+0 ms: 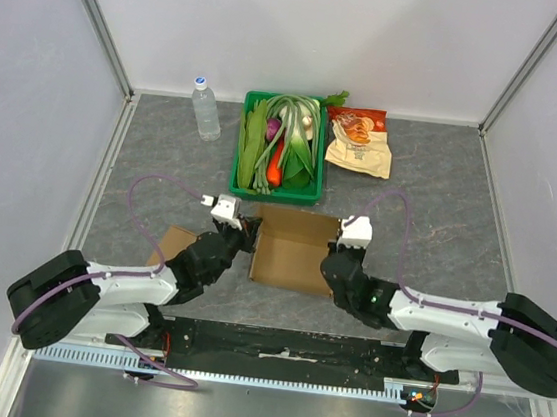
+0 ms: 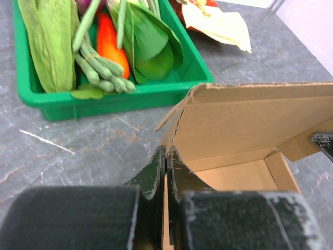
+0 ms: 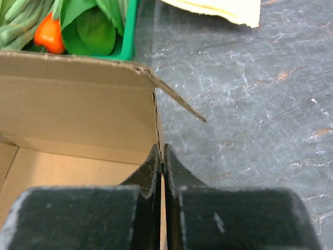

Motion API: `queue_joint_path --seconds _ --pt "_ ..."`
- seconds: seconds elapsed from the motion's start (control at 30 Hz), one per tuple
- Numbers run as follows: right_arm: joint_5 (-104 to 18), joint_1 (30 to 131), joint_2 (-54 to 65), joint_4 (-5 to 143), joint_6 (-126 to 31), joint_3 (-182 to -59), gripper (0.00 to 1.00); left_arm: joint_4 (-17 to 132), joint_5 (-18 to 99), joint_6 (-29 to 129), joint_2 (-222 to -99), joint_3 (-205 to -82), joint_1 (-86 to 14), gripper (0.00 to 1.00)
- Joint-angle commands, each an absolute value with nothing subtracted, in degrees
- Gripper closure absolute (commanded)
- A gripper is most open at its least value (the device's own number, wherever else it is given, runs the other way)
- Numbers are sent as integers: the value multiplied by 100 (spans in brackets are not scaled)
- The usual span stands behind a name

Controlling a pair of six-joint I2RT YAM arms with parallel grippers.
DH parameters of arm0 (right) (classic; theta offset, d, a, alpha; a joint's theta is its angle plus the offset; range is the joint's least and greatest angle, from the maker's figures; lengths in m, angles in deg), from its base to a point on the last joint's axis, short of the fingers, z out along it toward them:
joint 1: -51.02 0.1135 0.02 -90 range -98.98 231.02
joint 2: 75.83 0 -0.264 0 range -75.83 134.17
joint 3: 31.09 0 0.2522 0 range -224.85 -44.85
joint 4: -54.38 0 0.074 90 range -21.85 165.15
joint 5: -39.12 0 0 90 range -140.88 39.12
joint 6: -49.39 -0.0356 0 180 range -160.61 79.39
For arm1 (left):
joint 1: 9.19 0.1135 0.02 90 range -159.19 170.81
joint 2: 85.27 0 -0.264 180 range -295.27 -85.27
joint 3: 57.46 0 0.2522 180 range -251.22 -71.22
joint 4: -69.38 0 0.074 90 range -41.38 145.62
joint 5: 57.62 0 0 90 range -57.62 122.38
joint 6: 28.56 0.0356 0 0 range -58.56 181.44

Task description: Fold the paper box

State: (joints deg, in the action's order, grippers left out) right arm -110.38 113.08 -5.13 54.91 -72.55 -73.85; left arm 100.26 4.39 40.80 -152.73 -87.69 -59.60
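The brown paper box (image 1: pixel 294 246) lies open in the middle of the table, its far wall standing up. My left gripper (image 1: pixel 246 233) is shut on the box's left side wall (image 2: pixel 167 151); one finger is inside the wall, the other outside. My right gripper (image 1: pixel 338 255) is shut on the right side wall (image 3: pixel 160 151) in the same way. The box's inner floor (image 2: pixel 242 179) and far wall (image 3: pixel 78 112) show in both wrist views. A loose corner flap (image 3: pixel 179 101) sticks out to the right of the far wall.
A green tray (image 1: pixel 237 159) of vegetables stands just beyond the box. A clear water bottle (image 1: pixel 205 108) stands to its left and a snack bag (image 1: pixel 359 142) lies to its right. A small cardboard piece (image 1: pixel 174 244) lies by the left arm.
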Motion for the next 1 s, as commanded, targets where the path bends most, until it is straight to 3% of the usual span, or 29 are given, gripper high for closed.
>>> queue_joint_path --seconds 0.0,0.17,0.97 --pt "-11460 11650 -921 3959 -6979 -6587 100 11336 197 4132 -15224 -8318 -6201 98" --pt "-11538 11738 -912 3132 -6732 -6138 100 11756 -207 4237 -15496 -8274 -6596 98" --pt "-12646 12792 -332 3474 -8244 -5584 100 12197 -1929 4035 -16147 -7641 -8091 98"
